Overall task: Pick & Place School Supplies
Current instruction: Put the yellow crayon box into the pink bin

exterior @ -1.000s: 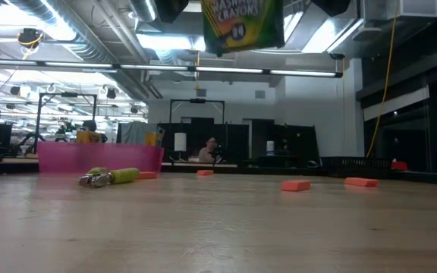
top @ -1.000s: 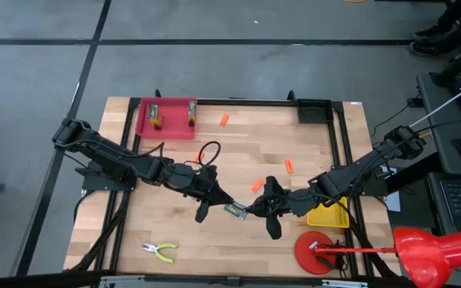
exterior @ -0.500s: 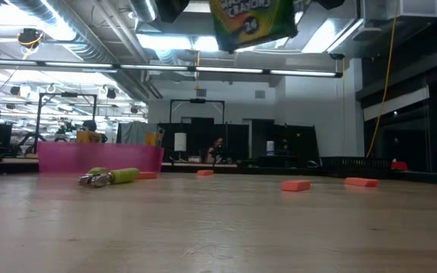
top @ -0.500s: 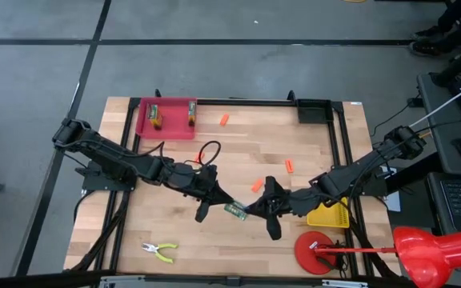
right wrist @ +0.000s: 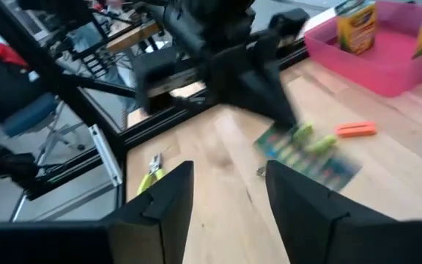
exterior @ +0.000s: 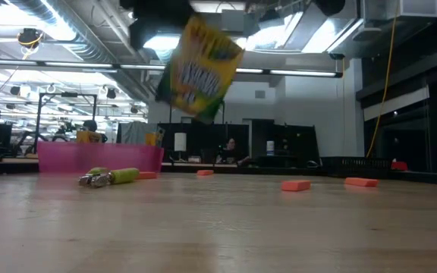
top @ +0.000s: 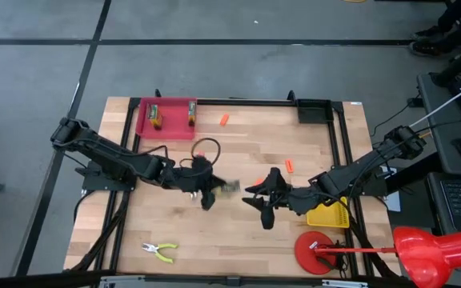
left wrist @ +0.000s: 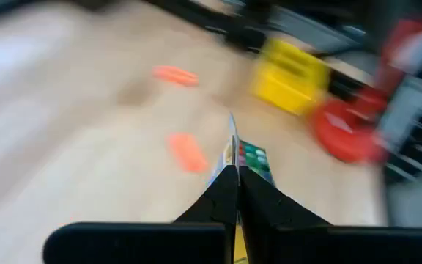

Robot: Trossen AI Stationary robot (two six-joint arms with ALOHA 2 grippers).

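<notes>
A green-and-yellow crayon box [top: 230, 187] hangs in the air over the middle of the table, tilted in the low view [exterior: 199, 68]. My left gripper [top: 213, 190] is shut on it. Just to its right my right gripper [top: 256, 198] stands open, its fingers [right wrist: 168, 196] apart with nothing between them and the box [right wrist: 306, 155] ahead of them. Two more crayon boxes [top: 155, 117] stand in the pink tray [top: 167, 130] at the far left. Orange pieces [top: 289, 166] lie on the wood. Yellow-handled pliers [top: 160, 253] lie at the near left. My left gripper pinches a thin edge of the crayon box [left wrist: 231, 155] between its two shut fingers [left wrist: 218, 196]. The fingers come from the table's left, and the box sticks out beyond their tips. It is lifted clear of the table and tilted.
A yellow mesh basket [top: 329, 214] and a red round object [top: 314, 250] sit at the near right beside my right arm. Another orange piece [top: 223, 119] lies at the far side near the pink tray. A black cable loop [top: 206, 147] lies by my left arm.
My right gripper has opened and let go of the crayon box. My left gripper has kept its hold and carried the box toward the table's far-left, away from the right gripper. The box has tipped over to a slant and come lower.
</notes>
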